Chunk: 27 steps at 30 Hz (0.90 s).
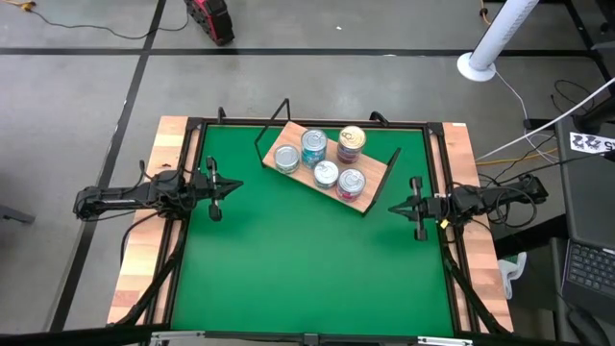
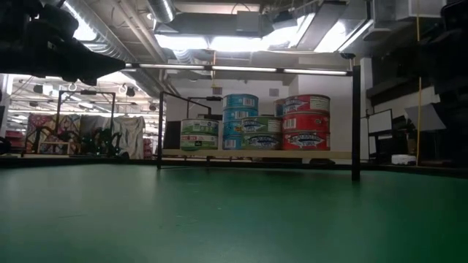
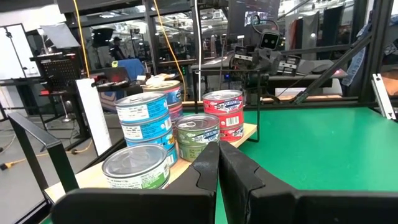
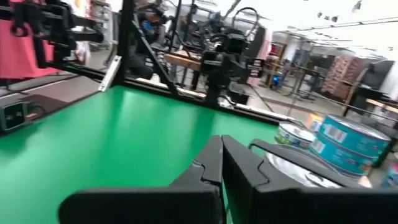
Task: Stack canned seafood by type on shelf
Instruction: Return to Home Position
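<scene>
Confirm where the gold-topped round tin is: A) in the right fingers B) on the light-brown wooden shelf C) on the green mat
B: the high view shows the gold-topped round tin on the light-brown wooden shelf; the left fingers and right fingers are shut on nothing.

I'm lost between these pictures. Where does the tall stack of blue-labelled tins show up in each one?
High view: blue stack, middle of the back row on the shelf.
Low view: blue stack at centre, left of the red tins.
Left wrist view: blue stack, just behind the nearest green-labelled tin.
Right wrist view: probably the blurred blue tin; not certain.
Shared landmark: the green table mat.
</scene>
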Each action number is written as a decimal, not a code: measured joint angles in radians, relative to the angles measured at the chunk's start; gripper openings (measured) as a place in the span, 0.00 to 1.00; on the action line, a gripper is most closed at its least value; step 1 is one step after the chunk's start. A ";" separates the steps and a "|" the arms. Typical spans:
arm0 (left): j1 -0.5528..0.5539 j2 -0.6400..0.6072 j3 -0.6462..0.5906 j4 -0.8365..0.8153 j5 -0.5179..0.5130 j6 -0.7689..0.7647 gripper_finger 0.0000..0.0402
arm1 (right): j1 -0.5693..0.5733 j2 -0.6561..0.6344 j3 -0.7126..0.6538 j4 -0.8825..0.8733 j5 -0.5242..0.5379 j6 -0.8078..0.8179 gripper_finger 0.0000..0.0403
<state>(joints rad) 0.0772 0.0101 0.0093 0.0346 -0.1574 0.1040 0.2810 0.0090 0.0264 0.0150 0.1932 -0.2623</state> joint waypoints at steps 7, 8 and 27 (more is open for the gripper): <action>0.000 0.000 0.000 0.000 0.000 0.000 0.02 | 0.000 0.000 -0.001 -0.018 -0.102 0.001 0.02; 0.000 0.000 0.000 0.000 0.000 0.000 0.02 | 0.000 0.000 -0.001 -0.018 -0.107 0.001 0.02; 0.000 0.000 0.000 0.000 0.000 0.000 0.02 | 0.000 0.000 -0.003 -0.010 -0.075 -0.004 0.02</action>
<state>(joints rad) 0.0772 0.0101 0.0093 0.0345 -0.1574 0.1040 0.2810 0.0090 0.0235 0.0048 0.1181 -0.2661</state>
